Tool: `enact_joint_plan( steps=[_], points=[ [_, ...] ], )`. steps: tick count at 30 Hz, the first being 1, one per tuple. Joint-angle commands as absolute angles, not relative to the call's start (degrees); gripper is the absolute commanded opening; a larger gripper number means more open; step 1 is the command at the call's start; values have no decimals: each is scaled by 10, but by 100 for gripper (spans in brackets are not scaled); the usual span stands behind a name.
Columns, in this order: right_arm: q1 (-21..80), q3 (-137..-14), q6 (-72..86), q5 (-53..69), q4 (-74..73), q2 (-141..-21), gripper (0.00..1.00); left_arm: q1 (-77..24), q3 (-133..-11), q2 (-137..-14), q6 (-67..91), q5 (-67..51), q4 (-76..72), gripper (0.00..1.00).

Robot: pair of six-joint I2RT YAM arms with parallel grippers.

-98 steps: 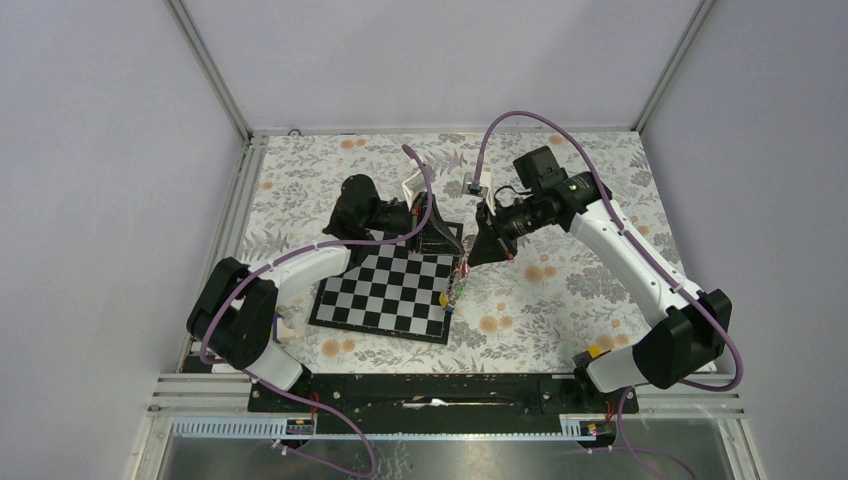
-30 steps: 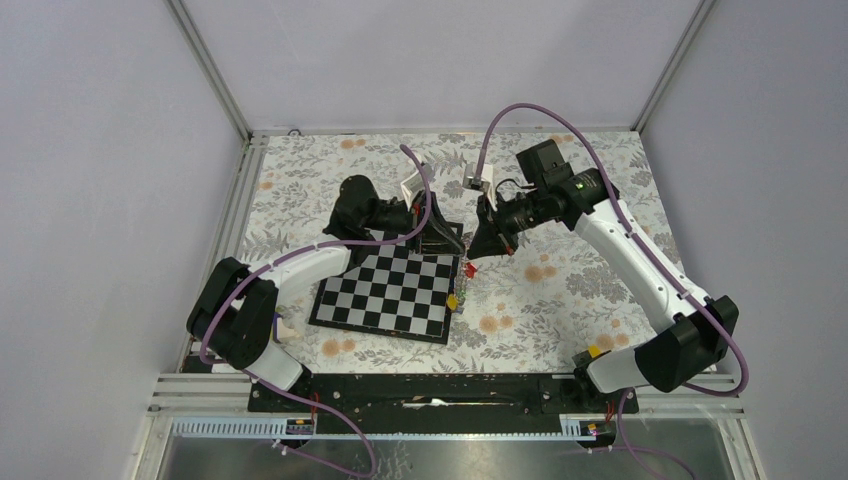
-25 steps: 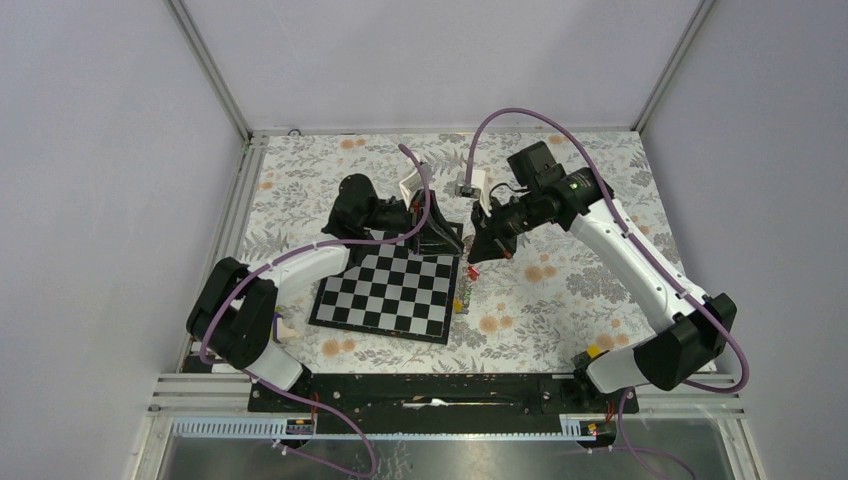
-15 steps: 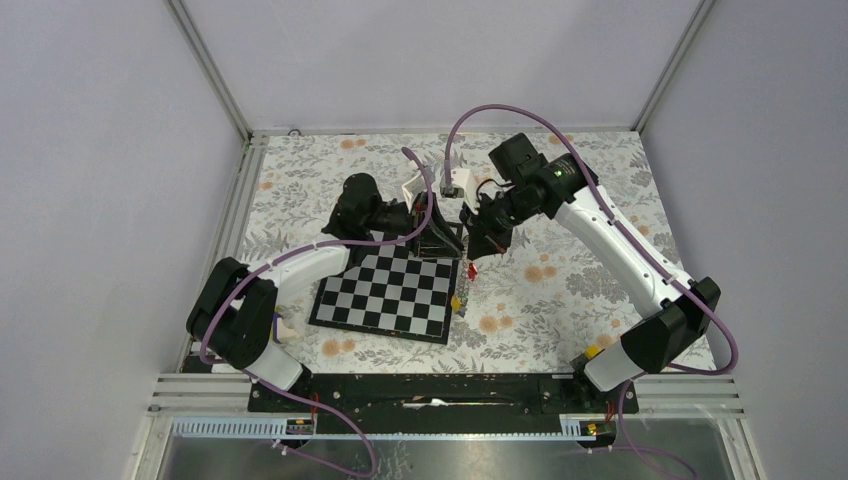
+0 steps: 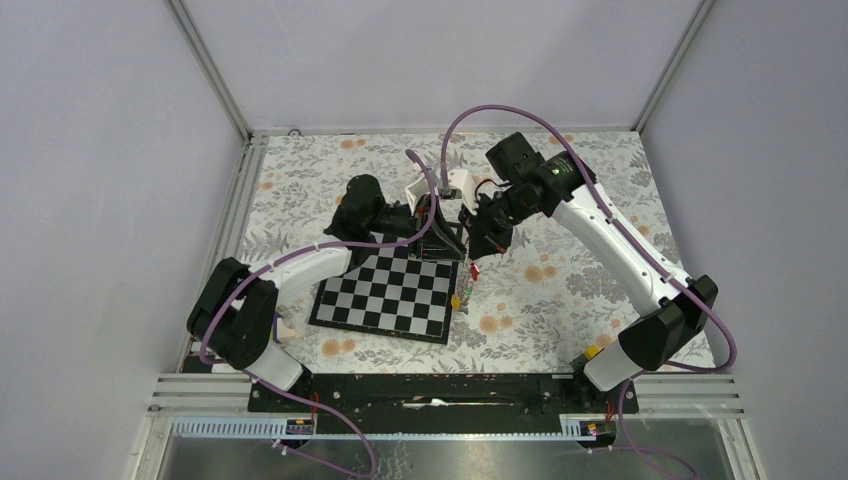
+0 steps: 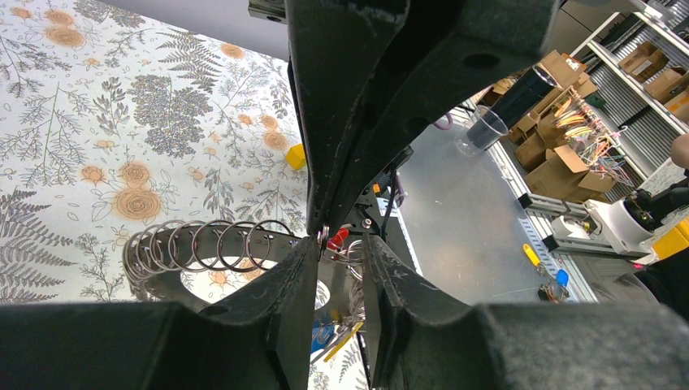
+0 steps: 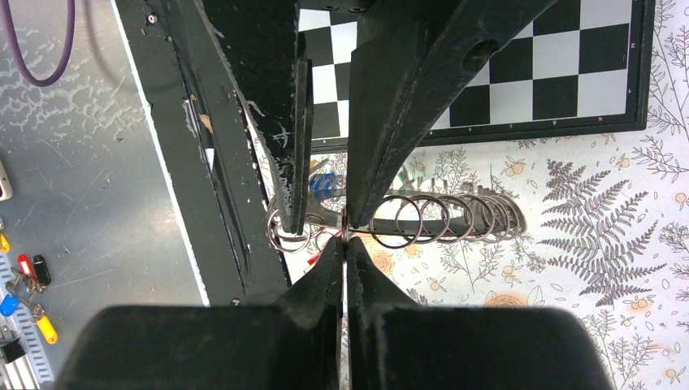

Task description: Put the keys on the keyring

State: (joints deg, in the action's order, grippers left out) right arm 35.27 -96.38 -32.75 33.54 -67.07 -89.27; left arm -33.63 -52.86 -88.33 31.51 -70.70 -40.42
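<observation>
The keyring (image 7: 443,215) shows as a row of grey wire loops along a black strip, also in the left wrist view (image 6: 203,244). My right gripper (image 7: 345,246) is shut on one thin loop at the coil's near end. A red-tagged key (image 5: 471,270) hangs just under it, and a yellow-tagged key (image 5: 456,299) hangs lower. My left gripper (image 6: 340,248) faces it tip to tip, jaws a little apart, with wire loops and blue (image 6: 322,335) and yellow tags showing through the gap. In the top view both grippers (image 5: 443,238) (image 5: 478,245) meet above the chessboard's far right corner.
The chessboard (image 5: 390,290) lies on the flowered cloth under the left arm. A small yellow block (image 5: 595,351) sits by the right arm's base. The black base rail (image 5: 430,392) runs along the near edge, and metal frame posts stand at the far corners.
My right arm has turned its gripper a little, still up against the left gripper. The hanging keys stayed about where they were. The left arm has hardly moved.
</observation>
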Motion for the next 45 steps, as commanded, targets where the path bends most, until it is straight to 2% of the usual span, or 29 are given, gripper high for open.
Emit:
enact_joint_plan(
  steps=[1,14,27,31,38,45],
  points=[
    [360,-980,-333,347,-679,-892,0,-337,-537,-881,309,-706,-434,28],
    [360,-973,-322,364,-666,-890,0,-341,-540,-886,319,-707,-440,12],
    [360,-969,-316,370,-659,-889,0,-343,-542,-888,322,-708,-440,11],
    [360,-967,-315,370,-657,-889,0,-344,-541,-887,322,-709,-441,0],
    [360,-959,-313,365,-649,-883,1,-343,-540,-883,323,-708,-442,0],
    [357,-936,-309,353,-626,-858,28,-337,-548,-875,345,-719,-454,0]
  ],
)
